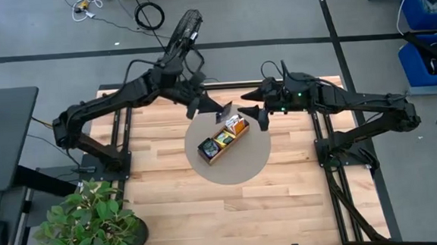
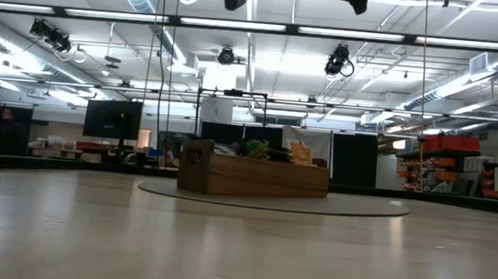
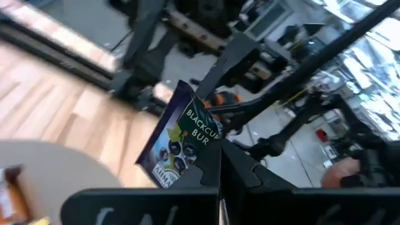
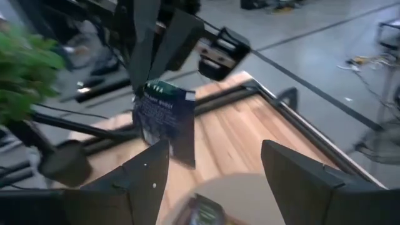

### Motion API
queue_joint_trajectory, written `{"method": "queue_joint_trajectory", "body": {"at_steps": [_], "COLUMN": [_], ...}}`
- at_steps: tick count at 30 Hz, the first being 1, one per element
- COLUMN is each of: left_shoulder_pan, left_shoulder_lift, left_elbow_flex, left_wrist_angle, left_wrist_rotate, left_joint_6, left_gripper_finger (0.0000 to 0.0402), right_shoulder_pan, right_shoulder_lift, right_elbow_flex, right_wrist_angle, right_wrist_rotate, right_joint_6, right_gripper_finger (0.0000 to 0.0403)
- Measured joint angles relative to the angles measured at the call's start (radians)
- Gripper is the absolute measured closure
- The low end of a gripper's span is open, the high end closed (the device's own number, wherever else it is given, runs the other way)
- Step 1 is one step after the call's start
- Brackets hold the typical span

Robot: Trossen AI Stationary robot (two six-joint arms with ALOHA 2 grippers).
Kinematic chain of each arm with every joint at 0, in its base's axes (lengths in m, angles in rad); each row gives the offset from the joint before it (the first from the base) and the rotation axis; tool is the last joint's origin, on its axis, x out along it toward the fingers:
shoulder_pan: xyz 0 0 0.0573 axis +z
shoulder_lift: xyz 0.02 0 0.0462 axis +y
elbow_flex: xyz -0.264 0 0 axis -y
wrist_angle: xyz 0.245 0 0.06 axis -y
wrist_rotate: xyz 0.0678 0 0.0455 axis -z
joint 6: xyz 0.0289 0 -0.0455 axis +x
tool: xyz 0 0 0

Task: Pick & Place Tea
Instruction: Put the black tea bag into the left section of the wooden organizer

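Note:
A dark navy tea packet (image 3: 181, 140) is held up in the air by my left gripper (image 3: 219, 172), which is shut on it above the far side of the round mat. The right wrist view shows the same packet (image 4: 165, 119) straight ahead of my right gripper (image 4: 225, 181), which stands open with nothing between its fingers. In the high view the two grippers face each other, left (image 1: 216, 107) and right (image 1: 256, 109), just beyond the brown wooden tray (image 1: 214, 156). The tray holds more tea: a navy packet (image 1: 205, 147), a green-yellow one (image 1: 222, 138) and an orange one (image 1: 236, 124). My left gripper pinches the navy packet between its two fingers at one edge (image 4: 153, 87). The rest of the packet sticks out past the fingertips (image 3: 209, 164). It is lifted clear of the table and tray, its flat face turned toward my right gripper.
The tray sits on a round grey mat (image 1: 244, 166) in the middle of the wooden table (image 1: 170, 201). A potted green plant (image 1: 88, 225) stands at the near left corner. Black arm frames run along both sides of the table.

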Motion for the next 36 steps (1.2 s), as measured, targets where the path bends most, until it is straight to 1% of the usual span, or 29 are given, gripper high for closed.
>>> {"method": "queue_joint_trajectory", "body": {"at_steps": [6,9,11,13,16,22,24,28,32,34,36], "left_shoulder_pan": [-0.014,-0.012,-0.011,-0.011,-0.011,-0.011,-0.011,-0.010,-0.010,-0.010,-0.010], "left_shoulder_lift": [0.000,0.000,0.000,0.000,0.001,0.001,0.001,0.001,0.001,0.001,0.001], "left_elbow_flex": [0.000,0.000,0.000,0.000,0.000,0.000,0.000,0.000,0.000,0.000,0.000], "left_wrist_angle": [0.061,0.076,0.099,0.138,0.147,0.159,0.160,0.158,0.157,0.157,0.157], "left_wrist_rotate": [0.005,0.007,0.026,0.044,0.051,0.053,0.053,0.053,0.053,0.053,0.053], "left_joint_6": [-0.031,-0.035,-0.043,-0.049,-0.072,-0.080,-0.081,-0.081,-0.081,-0.080,-0.082], "left_gripper_finger": [0.0400,0.0400,0.0400,0.0400,0.0400,0.0400,0.0400,0.0400,0.0400,0.0400,0.0400], "right_shoulder_pan": [0.000,0.000,0.000,-0.007,-0.018,-0.027,-0.027,-0.027,-0.028,-0.028,-0.028], "right_shoulder_lift": [0.000,0.000,0.000,0.000,0.007,0.030,0.036,0.048,0.050,0.050,0.050], "right_elbow_flex": [0.000,0.000,0.000,0.000,0.000,0.000,0.000,0.000,0.000,0.000,0.000], "right_wrist_angle": [0.053,0.068,0.084,0.095,0.104,0.175,0.171,0.178,0.199,0.208,0.220], "right_wrist_rotate": [-0.097,-0.123,-0.126,-0.127,-0.139,-0.235,-0.260,-0.268,-0.268,-0.267,-0.267], "right_joint_6": [0.020,0.029,0.030,0.027,0.034,0.045,0.053,0.053,0.049,0.048,0.045], "right_gripper_finger": [0.0140,0.0140,0.0143,0.0149,0.0161,0.0179,0.0185,0.0197,0.0215,0.0233,0.0260]}}
